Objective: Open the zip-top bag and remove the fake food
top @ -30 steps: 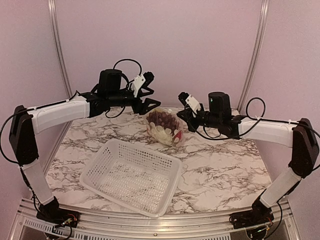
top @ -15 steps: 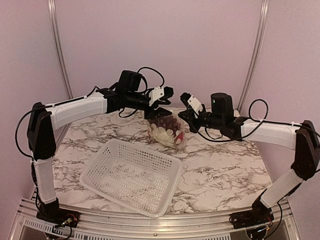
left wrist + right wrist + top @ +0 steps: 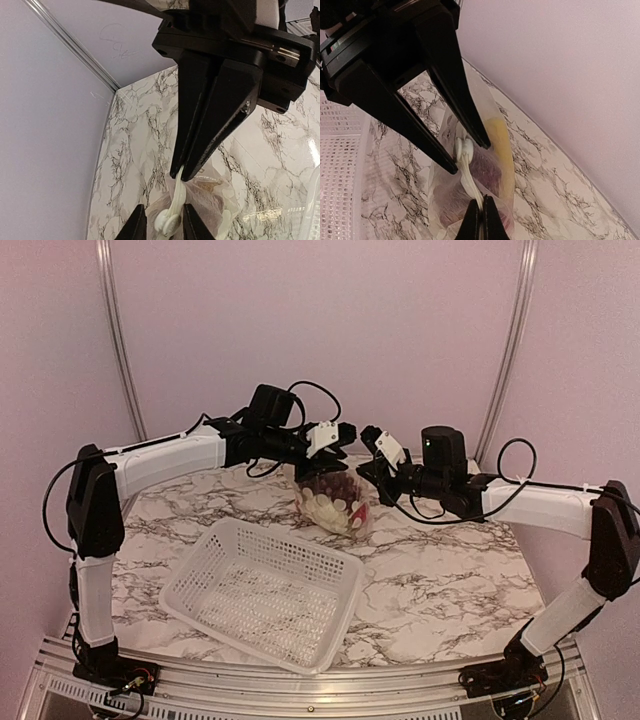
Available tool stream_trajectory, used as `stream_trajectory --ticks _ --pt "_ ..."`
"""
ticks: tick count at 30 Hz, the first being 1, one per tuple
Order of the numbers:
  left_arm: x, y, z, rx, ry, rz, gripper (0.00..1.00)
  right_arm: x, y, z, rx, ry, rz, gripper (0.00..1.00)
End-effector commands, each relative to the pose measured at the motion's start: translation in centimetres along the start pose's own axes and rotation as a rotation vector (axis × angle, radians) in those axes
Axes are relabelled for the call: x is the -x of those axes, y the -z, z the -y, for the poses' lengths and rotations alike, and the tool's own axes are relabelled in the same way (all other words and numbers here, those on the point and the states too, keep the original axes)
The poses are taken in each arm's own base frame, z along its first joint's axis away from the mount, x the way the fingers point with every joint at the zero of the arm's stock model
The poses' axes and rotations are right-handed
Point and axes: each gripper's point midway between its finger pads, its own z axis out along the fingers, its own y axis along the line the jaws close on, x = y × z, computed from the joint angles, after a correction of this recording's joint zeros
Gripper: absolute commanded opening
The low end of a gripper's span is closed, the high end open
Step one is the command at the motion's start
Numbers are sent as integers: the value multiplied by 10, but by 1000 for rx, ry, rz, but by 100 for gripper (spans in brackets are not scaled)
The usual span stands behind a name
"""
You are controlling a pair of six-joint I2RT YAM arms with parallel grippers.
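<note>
The clear zip-top bag (image 3: pixel 332 505) stands upright at the back middle of the marble table. The fake food shows through it: purple grapes (image 3: pixel 487 170), a yellow piece (image 3: pixel 498 142), and white and red pieces (image 3: pixel 338 512). My right gripper (image 3: pixel 481 216) is shut on the bag's white zip strip (image 3: pixel 471 182) at the top; it also shows in the left wrist view (image 3: pixel 181 174). My left gripper (image 3: pixel 164 224) is open and narrow, its fingers straddling the white zip slider (image 3: pixel 168 221) with small gaps either side. From above, both grippers (image 3: pixel 325 460) (image 3: pixel 362 472) meet over the bag's top.
A white perforated basket (image 3: pixel 262 590) sits in front of the bag, toward the near left, with nothing in it. The back wall rises close behind the bag, with a metal rail (image 3: pixel 75 42) along the table's near edge.
My left arm has swung right from the back left to the bag's top, and its jaws have narrowed around the zip slider. The right gripper has kept its hold on the strip.
</note>
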Motion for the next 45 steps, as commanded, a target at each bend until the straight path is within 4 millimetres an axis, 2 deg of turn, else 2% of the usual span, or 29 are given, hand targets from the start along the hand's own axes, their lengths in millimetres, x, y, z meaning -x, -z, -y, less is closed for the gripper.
stream_trajectory --ticks 1,6,8,14,22,29,35,38,41,44,45 --pt "-11 -6 1 0 3 -46 16 32 12 10 -40 35 95 0" --pt "-21 -1 -5 31 1 -85 4 31 15 12 -51 36 90 0" --pt "-26 5 -10 52 21 -85 2 30 17 13 -60 34 88 0" --pt "-33 23 -26 113 51 -63 2 26 28 19 -86 13 90 0" --pt "-55 42 -43 177 77 -103 3 16 44 28 -129 -12 74 0" --pt "-80 70 -66 254 120 -133 5 3 60 33 -179 -44 55 0" --pt "-93 82 -73 288 125 -158 5 -4 71 35 -212 -57 39 0" --pt "-93 82 -73 288 123 -153 6 -5 75 36 -222 -57 32 0" --pt "-80 79 -69 264 117 -107 6 -1 73 27 -169 -58 40 0" --pt "-66 71 -56 234 71 -86 5 5 68 14 -73 -70 43 17" --pt "-62 67 -51 224 49 -86 4 9 67 12 -51 -74 45 26"
